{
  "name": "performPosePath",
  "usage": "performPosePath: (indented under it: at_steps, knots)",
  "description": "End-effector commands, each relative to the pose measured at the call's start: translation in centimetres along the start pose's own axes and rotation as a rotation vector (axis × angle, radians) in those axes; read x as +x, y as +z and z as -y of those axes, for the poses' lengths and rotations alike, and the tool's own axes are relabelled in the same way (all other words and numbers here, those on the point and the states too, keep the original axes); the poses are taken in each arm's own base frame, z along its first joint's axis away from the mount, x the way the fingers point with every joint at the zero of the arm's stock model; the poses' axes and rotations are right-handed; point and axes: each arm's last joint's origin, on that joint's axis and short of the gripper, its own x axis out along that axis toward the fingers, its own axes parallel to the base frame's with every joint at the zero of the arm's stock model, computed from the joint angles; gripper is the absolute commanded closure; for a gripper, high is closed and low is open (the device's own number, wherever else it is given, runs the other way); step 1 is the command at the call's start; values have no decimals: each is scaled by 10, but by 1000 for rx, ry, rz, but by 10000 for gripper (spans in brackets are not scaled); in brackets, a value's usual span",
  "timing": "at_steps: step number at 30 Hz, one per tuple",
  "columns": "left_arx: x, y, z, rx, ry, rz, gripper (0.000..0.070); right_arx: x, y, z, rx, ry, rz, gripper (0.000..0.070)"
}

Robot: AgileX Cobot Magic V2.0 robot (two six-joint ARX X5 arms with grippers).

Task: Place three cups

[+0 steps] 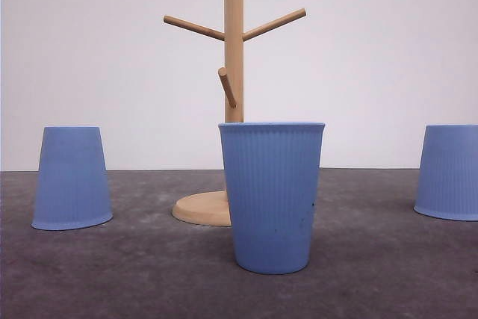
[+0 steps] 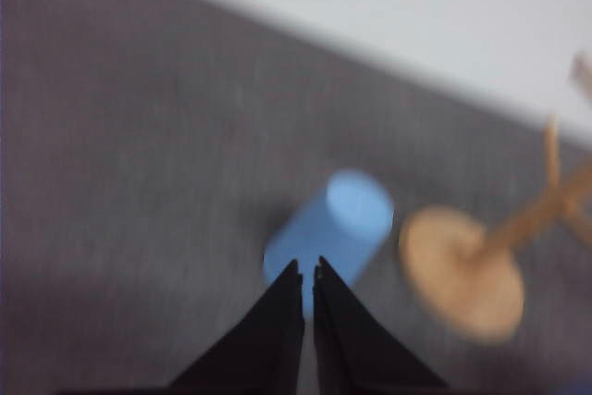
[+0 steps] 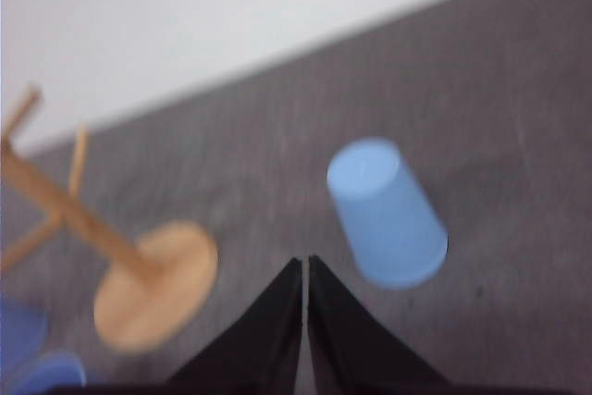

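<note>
A wooden peg stand (image 1: 233, 95) rises from a round base on the dark grey surface (image 1: 373, 274) and serves as the landmark. Directly in front of it, hiding part of its base, the middle cup (image 1: 272, 196) stands upright, mouth up; its inside cannot be seen from the front view. Well to the left of the stand, the left cup (image 1: 72, 178) sits upside down on its rim, flat base up. Well to the right of the stand, the right cup (image 1: 449, 172) is also inverted, cut off by the frame edge. Bare surface lies between the stand and each outer cup, and a pale wall stands behind the surface's far edge.

In the blurred left wrist view, the left end effector (image 2: 308, 270) has its fingers nearly together, holding nothing, with the left cup just beyond its tips. In the right wrist view, the right end effector (image 3: 305, 264) is likewise narrow and empty, between the stand's base and the right cup.
</note>
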Motion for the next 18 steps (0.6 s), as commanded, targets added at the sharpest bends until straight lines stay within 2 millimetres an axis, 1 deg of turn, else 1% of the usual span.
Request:
performPosePath:
  at_steps: [1, 4, 7, 11, 15, 18]
  knots:
    - [0, 6, 3, 84, -28, -55, 700, 5, 7, -3, -116, 20, -47, 694]
    - [5, 10, 6, 121, -88, -129, 700, 15, 13, -5, -215, 53, -135, 694]
    - [9, 11, 10, 151, -134, -162, 700, 26, 17, -6, -290, 83, -204, 693]
    - [13, 8, 17, 311, -190, -196, 700, 36, 17, -9, -339, 111, -251, 693]
    - [17, 5, 23, 496, -194, -215, 700, 37, 13, -17, -415, 153, -272, 693]
    - [21, 3, 27, 595, -205, -237, 700, 37, 11, -21, -450, 184, -279, 685]
